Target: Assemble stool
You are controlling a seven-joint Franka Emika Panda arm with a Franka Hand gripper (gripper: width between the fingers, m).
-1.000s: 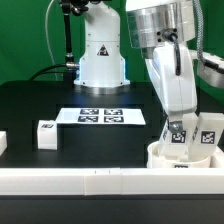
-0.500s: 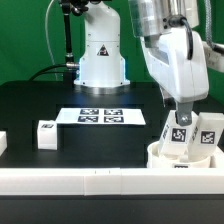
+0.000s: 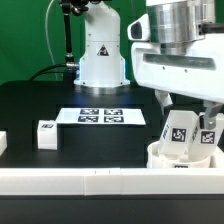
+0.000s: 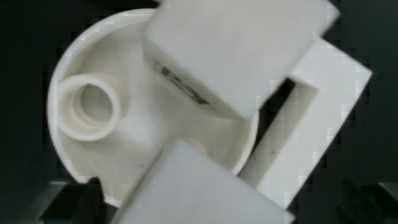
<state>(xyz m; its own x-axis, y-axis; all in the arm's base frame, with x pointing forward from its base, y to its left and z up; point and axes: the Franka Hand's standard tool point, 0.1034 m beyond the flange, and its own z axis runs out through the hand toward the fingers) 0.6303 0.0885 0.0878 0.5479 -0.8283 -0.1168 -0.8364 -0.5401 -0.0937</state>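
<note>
A thin flat white marker board (image 3: pixel 100 116), printed with black square tags, lies on the matte black table (image 3: pixel 30 105). Toward the exterior view's right of the marker board and nearer the camera sits the stool's round, thick, rimmed white plastic seat (image 3: pixel 160 158), hollow side up. Two short rectangular white plastic legs with black-and-white tags stand in it: the first leg (image 3: pixel 178 133) roughly upright, and the second leg (image 3: pixel 208 140) just beside it on the side away from the marker board, leaning slightly.

The arm's two-finger gripper (image 3: pixel 186 112) hangs directly above the seat. Its dark fingers (image 3: pixel 163 103) are spread wide to either side of the first leg's top and clasp nothing; the jaws are released.

A third leg (image 3: pixel 45 134), the same white tagged block, lies on the table toward the exterior view's left of the marker board, well apart from the seat. A long white border rail (image 3: pixel 90 181) runs along the table edge on the camera side of the marker board, just in front of the seat.

In the wrist view the seat (image 4: pixel 107 60) fills the picture, and a round socket (image 4: pixel 86 105) shows in its hollow. Blurred pale slabs cross in front; what they are I cannot tell.
</note>
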